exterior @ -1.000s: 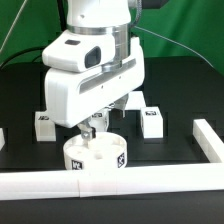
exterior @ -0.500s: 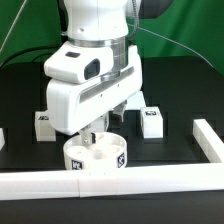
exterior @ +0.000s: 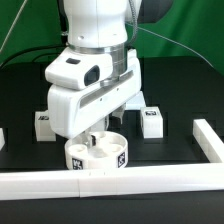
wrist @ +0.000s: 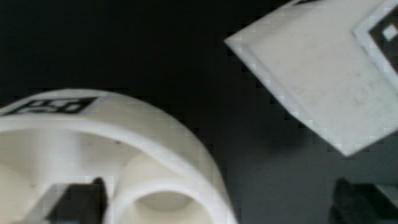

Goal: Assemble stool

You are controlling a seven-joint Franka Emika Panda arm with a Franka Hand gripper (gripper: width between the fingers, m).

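Stool seat disc [exterior: 97,154]: thick white round part, lower centre of the exterior view, flat on the black table [exterior: 180,90]. Recesses open on its upper face, black-and-white marker tags on its side wall. It sits just behind the front rail [exterior: 130,181], a long white bar across the bottom of the frame; touching or not, can't tell.

Claw [exterior: 96,138] straddles the seat disc's rim, tips down on either side of it. The Panda arm's [exterior: 95,60] big white hand housing fills the middle of the frame and hides most of the fingers. In the wrist view, the seat disc [wrist: 107,140] shows curved rim, a tag and a round recess. The dark fingertips [wrist: 79,200] stand well apart: one over the disc's inner part, the other outside the rim with dark table showing between it and the disc wall. So the claw [wrist: 222,200] is spread fairly wide and grips nothing that shows.

Left-side leg [exterior: 42,123]: small white block with tag, on the table mid-left of the exterior view, apart from the disc. Right-side leg [exterior: 152,120]: same kind of block, mid-right, also apart. The wrist view shows one tagged white block [wrist: 320,75] near the disc, not touching; can't tell which leg it is.

Right rail [exterior: 209,141] runs up the right edge from the front rail's end. Green backdrop [exterior: 190,30] behind the table.
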